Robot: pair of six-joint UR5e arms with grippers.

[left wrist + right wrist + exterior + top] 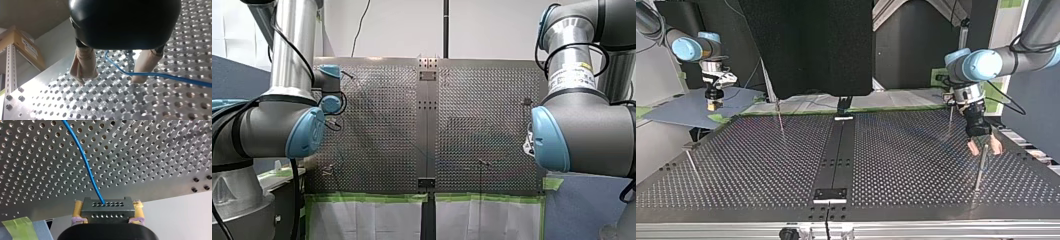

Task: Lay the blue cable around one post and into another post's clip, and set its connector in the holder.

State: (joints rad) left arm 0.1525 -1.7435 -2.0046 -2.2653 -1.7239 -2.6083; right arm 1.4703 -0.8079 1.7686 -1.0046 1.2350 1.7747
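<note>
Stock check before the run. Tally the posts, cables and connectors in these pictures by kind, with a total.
Posts: 4
Cable: 1
Connector: 1
Total: 6

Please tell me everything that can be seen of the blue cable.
The blue cable is thin, round and smooth, like plastic-coated wire. One end enters a hole in the dark grey connector, which my right gripper clamps between yellow pads. From there it runs in a gentle curve over the perforated table. Further along, it passes through my open left gripper, unclamped.
</note>
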